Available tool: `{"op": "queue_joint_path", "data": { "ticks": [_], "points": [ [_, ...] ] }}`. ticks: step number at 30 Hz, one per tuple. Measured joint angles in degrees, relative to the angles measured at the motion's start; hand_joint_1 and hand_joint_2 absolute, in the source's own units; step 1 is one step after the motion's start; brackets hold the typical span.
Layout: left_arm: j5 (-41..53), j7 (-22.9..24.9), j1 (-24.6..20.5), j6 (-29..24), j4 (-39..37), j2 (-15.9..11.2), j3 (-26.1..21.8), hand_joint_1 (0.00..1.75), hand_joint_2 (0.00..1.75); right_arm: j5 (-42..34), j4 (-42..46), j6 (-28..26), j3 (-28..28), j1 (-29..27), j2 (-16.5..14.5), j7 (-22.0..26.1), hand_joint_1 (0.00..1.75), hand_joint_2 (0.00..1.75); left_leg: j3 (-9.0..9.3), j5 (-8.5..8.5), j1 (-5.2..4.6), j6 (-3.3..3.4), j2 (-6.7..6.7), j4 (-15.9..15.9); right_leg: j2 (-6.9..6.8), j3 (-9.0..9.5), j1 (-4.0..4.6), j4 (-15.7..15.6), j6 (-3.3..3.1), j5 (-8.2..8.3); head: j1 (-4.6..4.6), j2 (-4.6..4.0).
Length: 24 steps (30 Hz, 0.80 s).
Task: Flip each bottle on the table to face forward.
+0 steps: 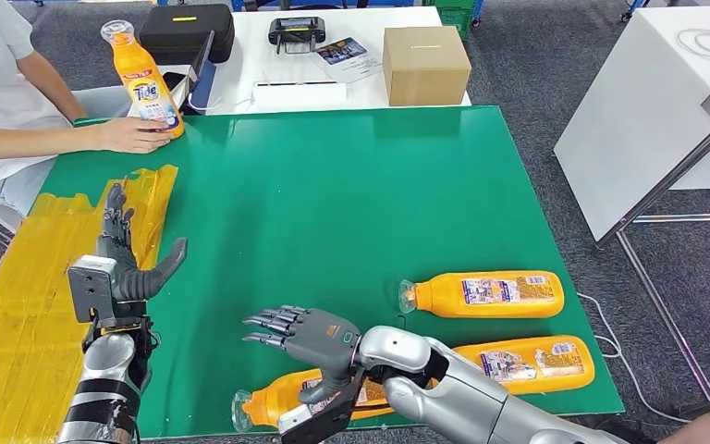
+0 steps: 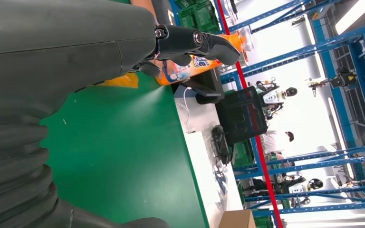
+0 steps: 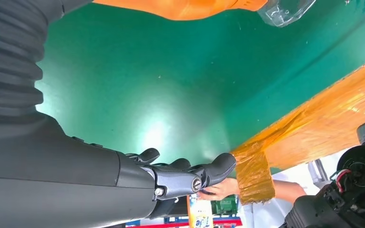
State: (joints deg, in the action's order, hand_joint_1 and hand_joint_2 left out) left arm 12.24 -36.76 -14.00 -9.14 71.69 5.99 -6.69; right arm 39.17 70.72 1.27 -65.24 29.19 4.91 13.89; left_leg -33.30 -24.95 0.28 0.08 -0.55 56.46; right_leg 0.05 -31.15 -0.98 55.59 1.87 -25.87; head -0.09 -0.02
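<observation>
Three orange bottles lie on their sides on the green mat (image 1: 333, 194): one (image 1: 483, 294) at the right, one (image 1: 536, 363) nearer the front edge, and a third (image 1: 282, 400) partly under my right hand (image 1: 310, 335). That hand hovers above the third bottle with fingers spread, holding nothing; the bottle's clear cap (image 3: 285, 10) appears in the right wrist view. My left hand (image 1: 122, 264) stands upright and open over the yellow taped strip (image 1: 18, 305). A fourth orange bottle (image 1: 144, 79) stands upright at the far left corner, held by a person's hand (image 1: 134, 135); it shows too (image 2: 195, 64) past my left fingers.
A person sits at the far left. Behind the mat a white table carries a cardboard box (image 1: 425, 65), a black case (image 1: 187, 32), a controller (image 1: 297, 33) and papers. Another white table (image 1: 647, 111) stands at the right, with cables on the floor.
</observation>
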Motion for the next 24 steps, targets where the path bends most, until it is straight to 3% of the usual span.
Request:
{"op": "queue_joint_path", "data": {
  "ticks": [15, 24],
  "points": [
    [-0.7, 0.0, -1.9, 0.3, -2.4, 0.0, -0.1, 0.00, 1.75, -14.2, -0.8, 9.7, -1.0, 0.0, -0.8, 6.9, 0.00, 1.75, 0.00, 0.00, 0.01, 0.00, 0.00, 0.0, 0.00, -0.01, 0.01, 0.0, 0.00, 0.00, 0.00, 0.00],
    [-1.2, -0.2, -3.4, 0.9, -4.6, 0.0, -0.1, 0.00, 1.75, -18.4, -3.0, 12.5, -1.9, 0.9, -2.2, 7.4, 0.00, 1.75, 0.00, 0.00, 0.01, 0.00, 0.00, 0.0, 0.00, -0.01, 0.01, 0.0, 0.00, 0.00, -0.01, 0.00]
  ]
}}
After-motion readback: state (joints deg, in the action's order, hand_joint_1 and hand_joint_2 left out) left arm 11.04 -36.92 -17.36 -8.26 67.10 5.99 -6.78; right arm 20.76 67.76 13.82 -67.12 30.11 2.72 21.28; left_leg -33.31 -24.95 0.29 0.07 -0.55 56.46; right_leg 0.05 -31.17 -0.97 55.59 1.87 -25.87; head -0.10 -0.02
